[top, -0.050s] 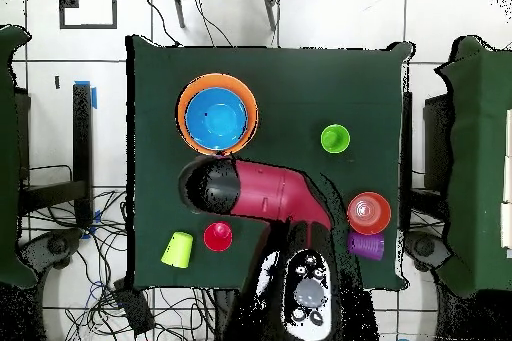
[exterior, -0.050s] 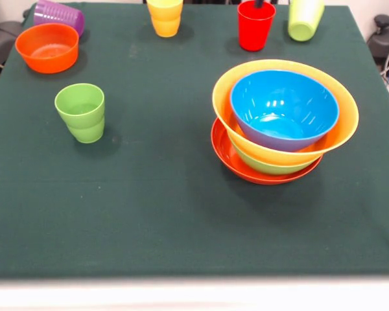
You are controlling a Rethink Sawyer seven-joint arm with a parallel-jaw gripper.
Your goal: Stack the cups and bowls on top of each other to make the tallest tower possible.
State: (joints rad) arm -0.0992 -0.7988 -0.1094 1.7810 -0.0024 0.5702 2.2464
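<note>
Across the table from you sits the bowl pile [exterior, -0.050s: 282, 126]: blue [exterior, -0.050s: 284, 109] nested in orange-yellow [exterior, -0.050s: 337, 139], over green [exterior, -0.050s: 262, 165] and the wide red-orange one [exterior, -0.050s: 223, 155], a broad base for your tower. Five pieces wait apart on the table [exterior, -0.050s: 181, 214]: green cup [exterior, -0.050s: 82, 111] upright, small orange bowl [exterior, -0.050s: 47, 46], purple cup [exterior, -0.050s: 58, 14] on its side, yellow cup [exterior, -0.050s: 165, 16], and a lime cup [exterior, -0.050s: 305, 18] tipped over. Your gripper [exterior, -0.050s: 260, 4] hovers between the bowl pile and the red cup [exterior, -0.050s: 255, 24] (likely the next pick), though you can't tell its state.
</note>
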